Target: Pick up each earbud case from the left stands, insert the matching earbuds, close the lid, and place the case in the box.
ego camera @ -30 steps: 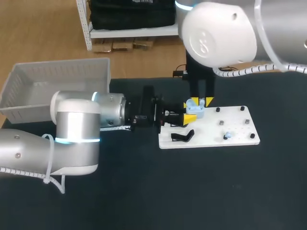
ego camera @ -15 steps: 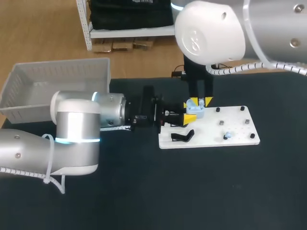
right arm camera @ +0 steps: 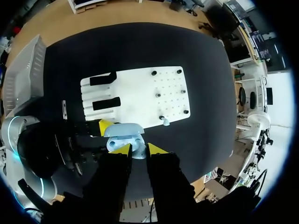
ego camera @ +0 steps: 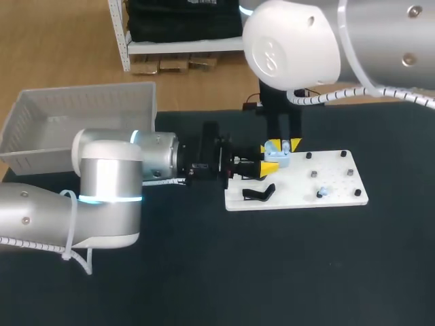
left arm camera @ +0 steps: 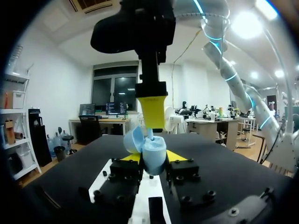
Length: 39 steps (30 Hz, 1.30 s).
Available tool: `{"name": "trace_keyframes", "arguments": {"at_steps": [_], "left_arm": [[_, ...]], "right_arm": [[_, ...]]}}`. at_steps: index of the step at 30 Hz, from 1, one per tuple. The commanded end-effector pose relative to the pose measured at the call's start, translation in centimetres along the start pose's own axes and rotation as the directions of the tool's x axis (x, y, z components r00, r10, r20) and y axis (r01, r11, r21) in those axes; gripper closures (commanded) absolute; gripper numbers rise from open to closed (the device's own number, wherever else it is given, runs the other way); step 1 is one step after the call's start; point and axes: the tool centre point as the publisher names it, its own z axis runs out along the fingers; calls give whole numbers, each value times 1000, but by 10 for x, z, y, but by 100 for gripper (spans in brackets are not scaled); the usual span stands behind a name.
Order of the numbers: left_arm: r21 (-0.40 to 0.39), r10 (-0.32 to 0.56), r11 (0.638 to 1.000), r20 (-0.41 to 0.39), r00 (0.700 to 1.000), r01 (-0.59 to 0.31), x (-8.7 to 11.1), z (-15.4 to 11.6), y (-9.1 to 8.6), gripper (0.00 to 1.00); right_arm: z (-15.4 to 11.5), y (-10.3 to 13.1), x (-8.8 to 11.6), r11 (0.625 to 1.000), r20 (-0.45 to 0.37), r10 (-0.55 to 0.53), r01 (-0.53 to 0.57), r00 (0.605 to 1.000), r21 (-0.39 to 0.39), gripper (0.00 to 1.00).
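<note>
Open light-blue earbud case (left arm camera: 152, 156) clamped in left gripper (ego camera: 262, 168) over white board's (ego camera: 336, 185) left end, right gripper (ego camera: 285, 145) above it, tips pinched on an earbud (left arm camera: 150, 136) at the case's mouth, box (ego camera: 41, 125) far left

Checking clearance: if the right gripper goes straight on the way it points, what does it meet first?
The open earbud case, held in the left gripper directly under the right gripper. The gap looks tiny, though depth is unclear.

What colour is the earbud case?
Light blue; the earbud case shows best in the left wrist view.
</note>
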Motion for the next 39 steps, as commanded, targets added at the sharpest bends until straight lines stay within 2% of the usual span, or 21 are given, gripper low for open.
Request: {"name": "trace_keyframes", "arguments": {"at_steps": [1,13,14,17,19,20,21,24,29,34,39], "left_arm": [[0,0,1000,-2,1000,0,0,0,0,100],[0,0,1000,-2,1000,0,0,0,0,100],[0,0,1000,-2,1000,0,0,0,0,100],[0,0,1000,-2,1000,0,0,0,0,100],[0,0,1000,-2,1000,0,0,0,0,100],[0,0,1000,-2,1000,0,0,0,0,100],[0,0,1000,-2,1000,0,0,0,0,100],[0,0,1000,-2,1000,0,0,0,0,100],[0,0,1000,-2,1000,0,0,0,0,100],[0,0,1000,-2,1000,0,0,0,0,100],[0,0,1000,-2,1000,0,0,0,0,100]], "right_arm": [[2,2,0,1000,-3,2,-2,1000,11,100],[6,3,0,1000,-8,11,-10,1000,20,98],[6,3,0,1000,-8,11,-11,1000,19,88],[7,3,0,1000,-8,13,-12,1000,16,82],[7,3,0,1000,-7,13,-13,1000,13,66],[7,3,0,1000,-7,13,-13,1000,13,66],[7,3,1,1000,-5,14,-14,1000,8,53],[6,3,1,1000,-3,15,-15,1000,1,41],[2,1,3,1000,2,17,-17,1000,-17,40],[-5,-2,6,999,8,23,-22,1000,-46,50],[-9,-5,16,998,-16,7,-9,1000,-67,43]]}}
